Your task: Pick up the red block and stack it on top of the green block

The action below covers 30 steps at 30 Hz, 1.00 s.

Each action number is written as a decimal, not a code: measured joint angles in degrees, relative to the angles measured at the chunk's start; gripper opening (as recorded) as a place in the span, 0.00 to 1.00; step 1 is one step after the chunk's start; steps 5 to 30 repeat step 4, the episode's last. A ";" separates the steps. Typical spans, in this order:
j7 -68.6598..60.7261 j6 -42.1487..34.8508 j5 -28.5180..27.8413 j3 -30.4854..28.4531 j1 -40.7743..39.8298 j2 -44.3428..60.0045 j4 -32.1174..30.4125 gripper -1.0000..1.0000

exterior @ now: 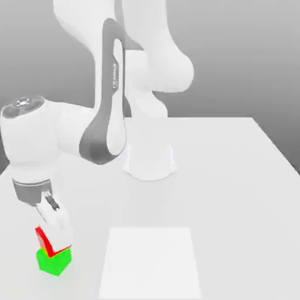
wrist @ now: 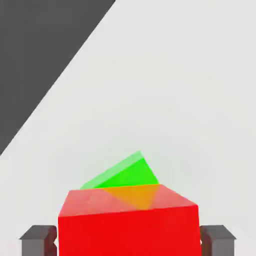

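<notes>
Red fills the gap where our end effector (wrist: 128, 240) is closed, its fingers (wrist: 37, 239) against the sides of the red block (wrist: 129, 227), which is tilted against the top of the green block (exterior: 54, 262) near the counter (exterior: 234, 176) edge, still held.

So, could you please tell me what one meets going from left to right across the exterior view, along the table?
The pair of blocks, red over green, with the gripper holding the red one → white square patch → bare table. The arm's base stands farther back, above the patch.
</notes>
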 joint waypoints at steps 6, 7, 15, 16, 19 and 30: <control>0.21 -1.06 -0.30 -0.10 0.03 -1.06 -0.03 1.00; 0.21 -1.06 -0.30 -0.10 0.03 -1.06 -0.03 1.00; 0.21 -1.06 -0.30 -0.10 0.03 -1.06 -0.03 1.00; 0.21 -1.06 -0.30 -0.10 0.03 -1.06 -0.03 1.00; 0.21 -1.06 -0.30 -0.10 0.03 -1.06 -0.03 1.00; 0.21 -1.06 -0.30 -0.10 0.03 -1.06 -0.03 1.00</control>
